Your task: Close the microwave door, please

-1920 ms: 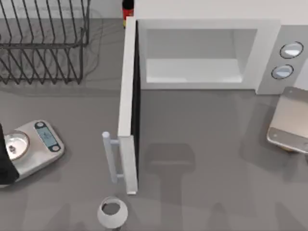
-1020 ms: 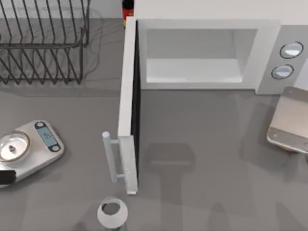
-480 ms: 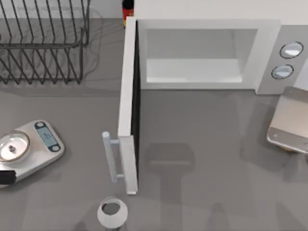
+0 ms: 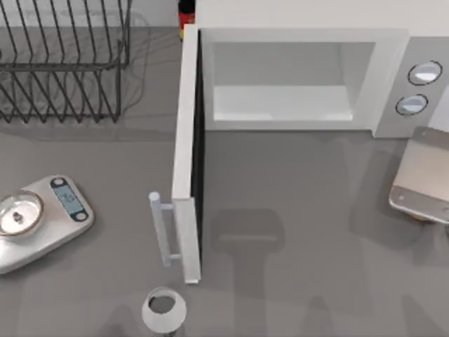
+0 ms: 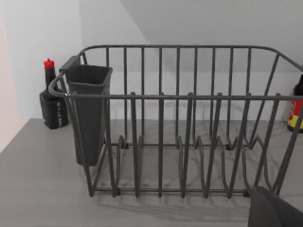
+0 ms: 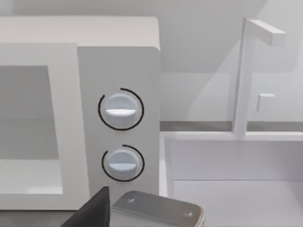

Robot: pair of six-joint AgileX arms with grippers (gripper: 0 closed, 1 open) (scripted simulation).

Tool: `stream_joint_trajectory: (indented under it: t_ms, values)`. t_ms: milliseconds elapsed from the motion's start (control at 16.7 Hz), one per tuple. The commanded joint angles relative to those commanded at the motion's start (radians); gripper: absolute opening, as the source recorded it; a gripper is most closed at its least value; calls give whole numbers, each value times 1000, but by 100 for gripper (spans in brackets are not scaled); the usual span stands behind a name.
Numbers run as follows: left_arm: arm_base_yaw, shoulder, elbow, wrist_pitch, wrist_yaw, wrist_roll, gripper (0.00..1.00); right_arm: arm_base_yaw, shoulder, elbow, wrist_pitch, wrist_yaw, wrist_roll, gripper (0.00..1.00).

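Note:
The microwave stands at the back of the table with its pale cavity exposed. The microwave door is swung out about a quarter turn and points toward the table's front. Its pale grey bar handle is on the door's left face, near the free end. The grey panel with two dials is at the microwave's right and faces the right wrist camera. A dark part of my left gripper shows before the dish rack. A dark part of my right gripper shows below the dials.
A black wire dish rack fills the back left. On the left lies a kitchen scale, with a white cup near the front edge below the door. A silver flat object is at the right. A white sink sits beside the microwave.
The dark piece of my left arm beside the scale has withdrawn past the table's left edge and out of the top view. The door has not moved.

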Motion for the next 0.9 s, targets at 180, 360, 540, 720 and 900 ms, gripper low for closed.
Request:
stream_joint_trajectory:
  t_ms: [180,360,540,720,900]
  values:
    - [58,-15,5,-20,58,0,0,0,0,0,0,0,0,100]
    - [59,-16,5,-21,59,0,0,0,0,0,0,0,0,100]
    - [38,-4,9,-17,38,1,0,0,0,0,0,0,0,100]
    - [-51,29,40,-15,-51,1,0,0,0,0,0,0,0,100]
    - [-160,69,74,-10,-159,1,0,0,0,0,0,0,0,100]
